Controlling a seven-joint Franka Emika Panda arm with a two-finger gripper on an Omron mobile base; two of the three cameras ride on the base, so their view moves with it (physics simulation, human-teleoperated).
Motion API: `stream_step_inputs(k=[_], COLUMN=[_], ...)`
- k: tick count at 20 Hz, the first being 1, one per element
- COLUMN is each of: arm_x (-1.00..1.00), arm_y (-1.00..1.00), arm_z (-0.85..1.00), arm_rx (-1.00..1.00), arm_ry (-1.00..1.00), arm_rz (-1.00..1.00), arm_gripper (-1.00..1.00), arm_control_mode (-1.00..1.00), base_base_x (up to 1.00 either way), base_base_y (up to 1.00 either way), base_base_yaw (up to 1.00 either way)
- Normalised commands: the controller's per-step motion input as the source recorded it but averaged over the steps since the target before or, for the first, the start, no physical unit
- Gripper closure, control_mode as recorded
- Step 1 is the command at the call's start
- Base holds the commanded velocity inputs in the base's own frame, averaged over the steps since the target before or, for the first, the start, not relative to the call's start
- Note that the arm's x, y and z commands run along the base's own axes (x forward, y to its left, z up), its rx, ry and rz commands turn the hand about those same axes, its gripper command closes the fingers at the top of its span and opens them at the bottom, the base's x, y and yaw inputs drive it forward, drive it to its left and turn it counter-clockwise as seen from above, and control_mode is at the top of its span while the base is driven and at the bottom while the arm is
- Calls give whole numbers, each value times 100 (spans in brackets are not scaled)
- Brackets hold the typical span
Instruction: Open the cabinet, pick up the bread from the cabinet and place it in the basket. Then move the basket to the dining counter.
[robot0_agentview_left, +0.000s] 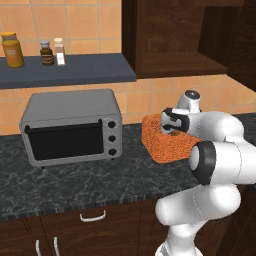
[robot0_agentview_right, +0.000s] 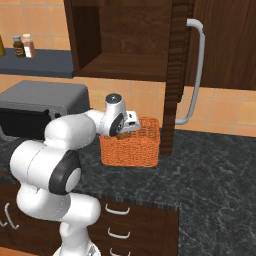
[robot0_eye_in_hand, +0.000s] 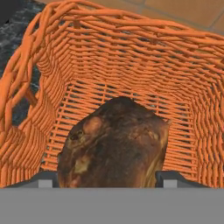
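Held over basket (robot0_eye_in_hand: 183, 74), bread (robot0_eye_in_hand: 116, 144), between fingertips

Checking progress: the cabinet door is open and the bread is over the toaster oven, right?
Not quite. The cabinet door is open, but the bread is over the basket, between the gripper's fingertips, as the hand view shows.
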Motion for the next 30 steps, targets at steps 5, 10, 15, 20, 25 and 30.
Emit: stream_step_inputs(k=[5, 10, 15, 20, 25, 30], arm_x=[35, 54, 10, -7, -37, -30], arm_y=[0, 0, -2, -4, -7, 0], arm_z=[-32, -45, -7, 15, 34, 27], arm_rx=[0, 0, 0, 0, 0, 6], arm_ry=[8, 0, 1, -5, -22, -7], arm_rz=[0, 0, 0, -5, -42, -46], arm_gripper=[-100, -100, -100, -100, -100, -100], arm_control_mode=[-100, -100, -100, -100, -100, -100], base_base_x=[0, 0, 0, 0, 0, 0], base_base_y=[0, 0, 0, 0, 0, 0], base_base_yaw=[0, 0, 0, 0, 0, 0])
